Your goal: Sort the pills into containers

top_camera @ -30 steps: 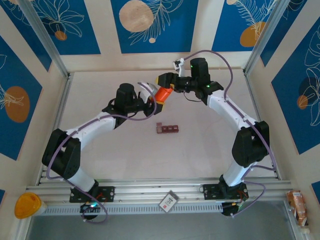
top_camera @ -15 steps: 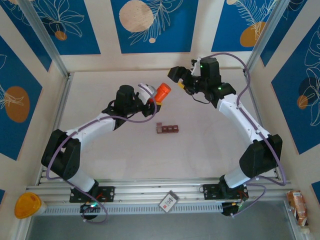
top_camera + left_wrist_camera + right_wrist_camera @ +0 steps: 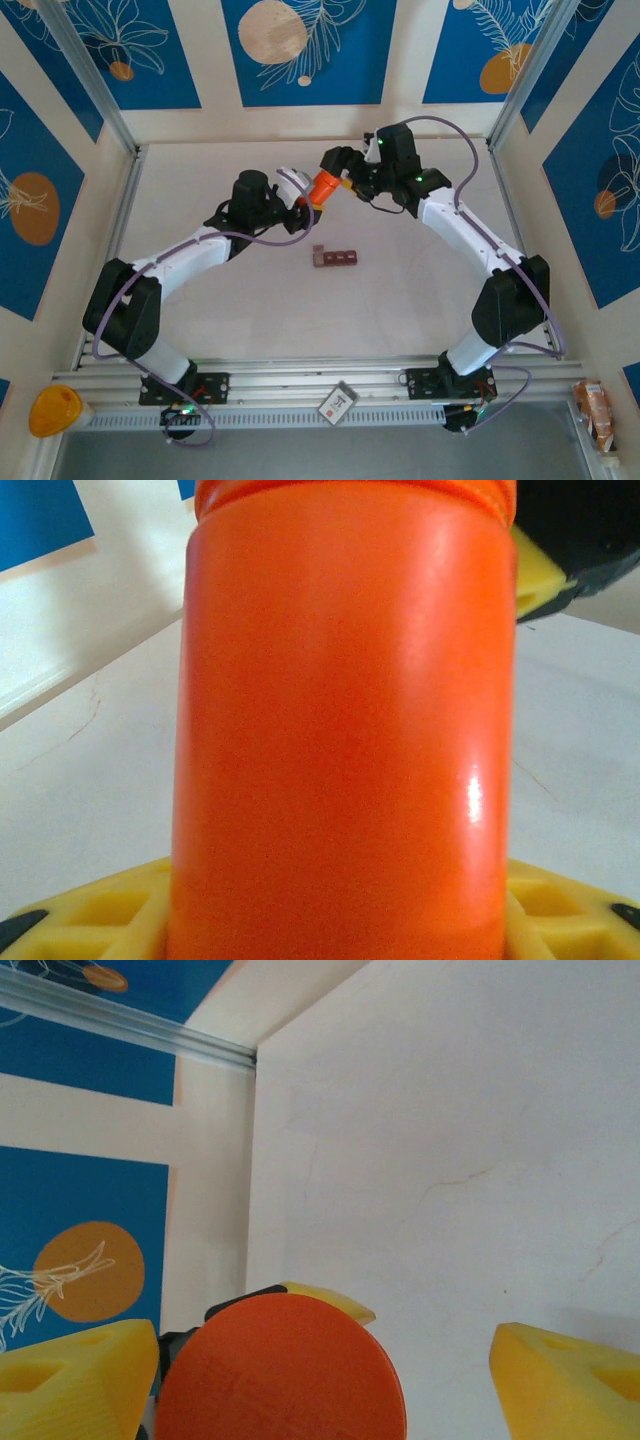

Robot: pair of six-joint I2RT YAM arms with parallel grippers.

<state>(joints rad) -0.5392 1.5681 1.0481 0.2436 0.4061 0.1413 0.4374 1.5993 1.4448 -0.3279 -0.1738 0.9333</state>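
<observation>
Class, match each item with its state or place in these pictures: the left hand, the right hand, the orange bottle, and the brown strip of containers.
Column 1
1. left hand
2. right hand
3. orange bottle
4. containers

Column 2
A. lies flat on the table, apart from both hands
B. open, straddling the cap
C. shut on the bottle's body
D. held tilted between the two hands

Pairs: 1-C, 2-B, 3-D, 4-A
</observation>
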